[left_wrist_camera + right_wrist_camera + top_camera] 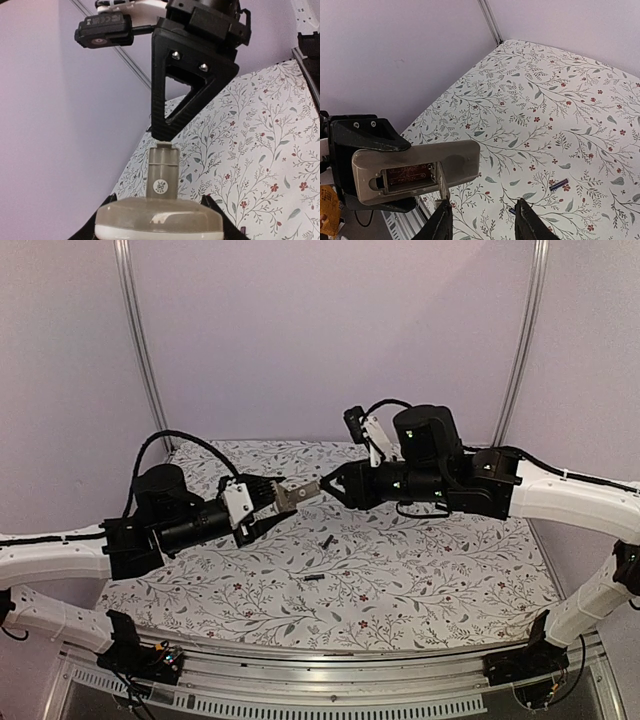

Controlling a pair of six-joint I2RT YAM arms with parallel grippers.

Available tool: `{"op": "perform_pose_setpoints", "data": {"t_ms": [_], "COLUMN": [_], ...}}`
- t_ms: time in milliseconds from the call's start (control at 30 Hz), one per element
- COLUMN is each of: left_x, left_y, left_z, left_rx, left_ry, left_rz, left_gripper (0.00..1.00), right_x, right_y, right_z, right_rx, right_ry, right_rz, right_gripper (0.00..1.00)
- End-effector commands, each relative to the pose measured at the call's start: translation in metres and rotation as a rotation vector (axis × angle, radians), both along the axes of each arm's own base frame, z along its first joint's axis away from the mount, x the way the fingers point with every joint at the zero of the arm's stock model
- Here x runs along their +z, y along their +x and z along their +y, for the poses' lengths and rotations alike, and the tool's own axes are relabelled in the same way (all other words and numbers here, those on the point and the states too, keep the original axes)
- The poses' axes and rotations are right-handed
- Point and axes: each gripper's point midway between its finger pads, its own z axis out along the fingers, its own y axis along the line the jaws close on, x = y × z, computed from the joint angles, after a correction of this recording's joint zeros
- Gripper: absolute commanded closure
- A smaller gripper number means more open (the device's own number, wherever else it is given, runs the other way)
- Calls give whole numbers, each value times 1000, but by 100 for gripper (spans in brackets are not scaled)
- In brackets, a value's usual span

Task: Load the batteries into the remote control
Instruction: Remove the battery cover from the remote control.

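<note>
**A:** While the left gripper [270,502] is clamped on the remote control [462,162], where does the handset sit?

**B:** It is held in the air above the floral table cloth [450,570], between the two arms. Its grey-tan back is turned toward the right wrist camera. The left gripper's black fingers cover one end of it.

**A:** And the battery bay?

**B:** The battery bay [410,175] is open, a dark recess in the back. A tan flap [162,170] sticks out from its edge toward the other arm, right between the bay and the right gripper [482,204].

**A:** Is that gripper holding the flap?

**B:** No. Its jaws stand apart, and cloth shows through the gap. Only the finger on the left of the right wrist view [442,222] touches the flap's tip.

**A:** Where are the batteries [326,540]?

**B:** Both lie on the cloth below the remote, apart from each other and from both grippers. The second one [313,579] is nearer the arm bases. In the right wrist view one of them is half hidden behind the other finger [530,222].

**A:** Anything else around?

**B:** A lilac wall [330,330] stands behind, with metal posts [140,350] rising at the corners. The right arm's camera module [102,30] juts out above its finger. A metal rail [330,675] runs along the near edge.
</note>
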Motion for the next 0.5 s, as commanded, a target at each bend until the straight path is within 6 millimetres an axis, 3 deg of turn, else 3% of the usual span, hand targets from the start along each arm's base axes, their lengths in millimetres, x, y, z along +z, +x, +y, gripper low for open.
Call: {"op": "perform_pose_setpoints", "data": {"t_ms": [0,200,333,467], "left_x": [12,-8,-33,-44], "left_y": [41,85,88,100], "left_z": [-17,-28,-44,-45], "left_rx": [67,68,2,14], "left_ry": [-18,-40,-50,-102], "left_rz": [15,117,188,254], "left_gripper": [100,100,100,100], "right_x": [-41,-64,-92,-117], "right_y": [21,56,59,58], "right_z": [-28,-62,-82,-104], "right_rx": [-105,-212,-252,-288], "right_ry": [-107,-86,-109,-141], "right_rz": [63,135,171,202], "right_gripper": [58,57,56,56]}}
